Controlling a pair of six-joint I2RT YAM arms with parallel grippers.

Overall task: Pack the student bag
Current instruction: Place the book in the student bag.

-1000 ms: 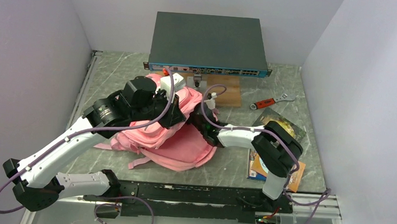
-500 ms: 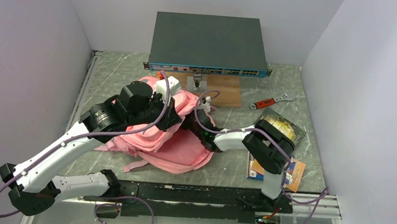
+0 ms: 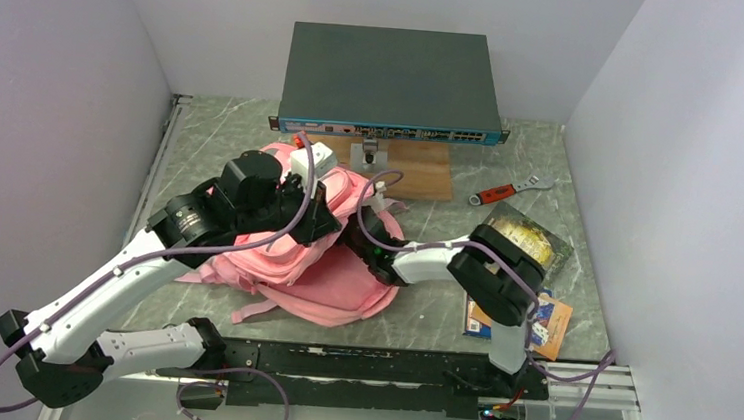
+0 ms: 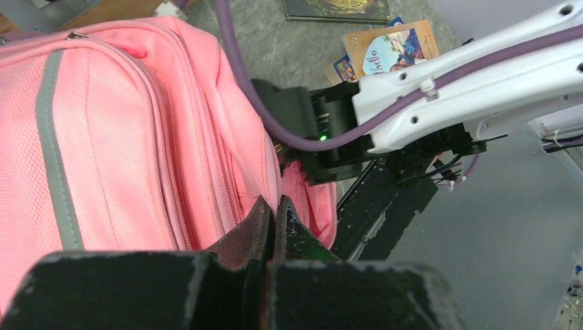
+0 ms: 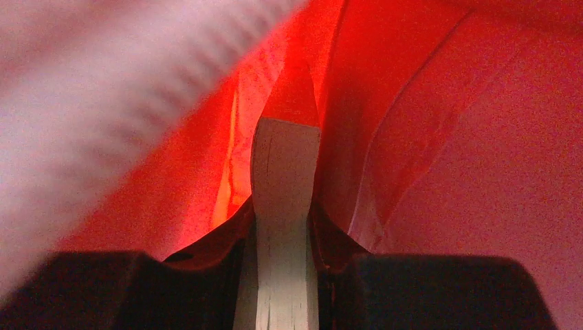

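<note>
Pink bag (image 3: 329,292) lies slumped between the worktop's (image 3: 213,137) left edge and middle, soft, light, floppy, so the stitched zip rim looks the surest hold; left claw (image 4: 273,220) pinched together on a fold there, right claw (image 5: 285,227) inside, clamped on a pale book (image 5: 285,158).

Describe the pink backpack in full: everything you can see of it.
The backpack is soft light-pink fabric with grey trim strips, stitched seams and zips, a strap trailing off its near left corner. It lies slumped on the grey table, left of centre. The left gripper is closed on a fold at its edge. The right gripper is inside it, clamping a pale flat item; the fabric there glows red around it.
</note>
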